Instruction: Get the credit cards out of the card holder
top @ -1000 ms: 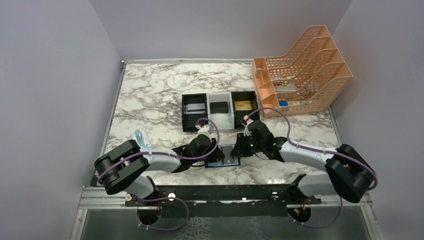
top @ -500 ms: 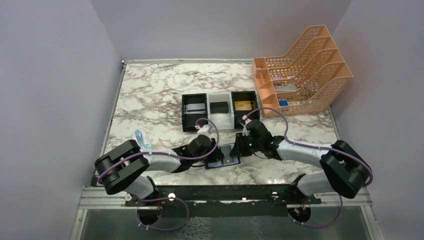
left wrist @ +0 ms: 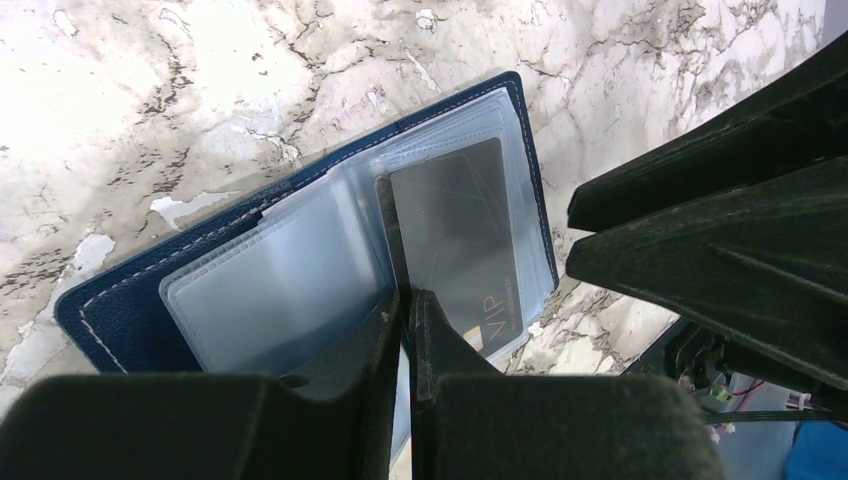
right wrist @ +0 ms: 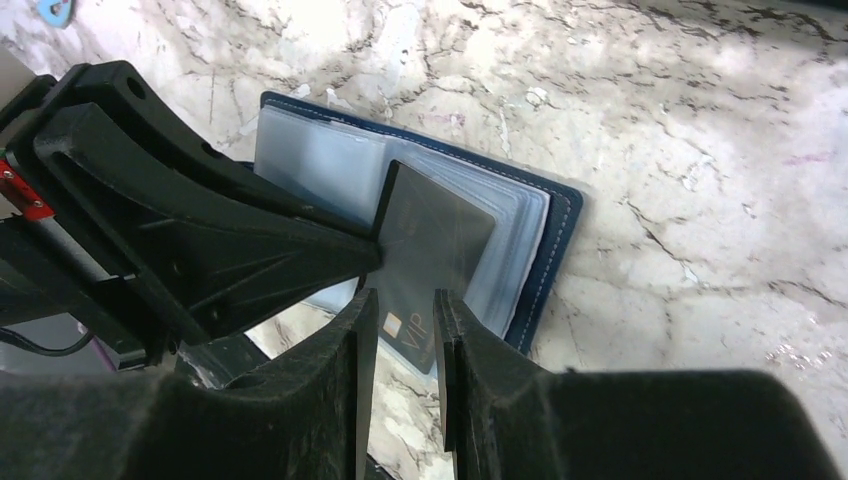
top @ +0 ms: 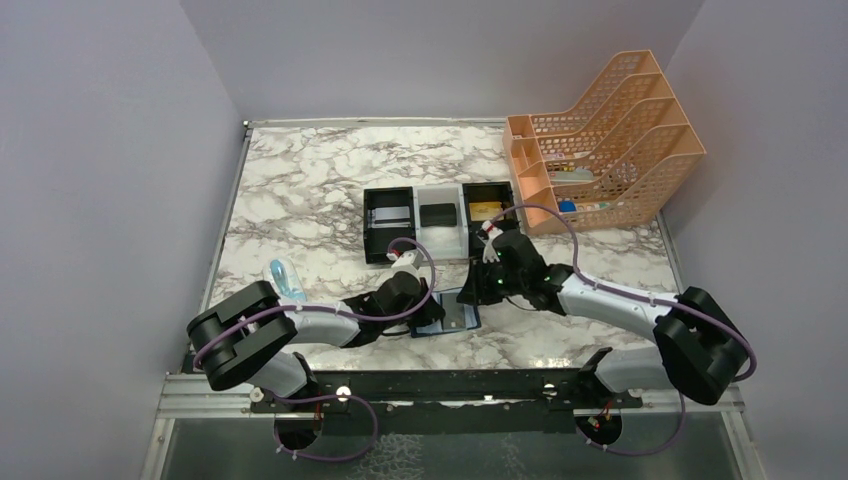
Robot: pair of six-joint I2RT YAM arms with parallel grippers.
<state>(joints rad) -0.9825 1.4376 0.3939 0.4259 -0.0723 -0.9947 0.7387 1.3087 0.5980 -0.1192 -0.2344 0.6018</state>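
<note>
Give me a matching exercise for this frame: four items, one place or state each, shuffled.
Things:
1. VIP card
2. gold card
3. card holder
4. file rack

Places or states:
A. peach mesh, at the far right
B. lying open on the marble table
C. inside the right-hand black tray
D. against the clear pockets of the holder

Pairs: 1-D, 2-C, 3-B, 4-A
</note>
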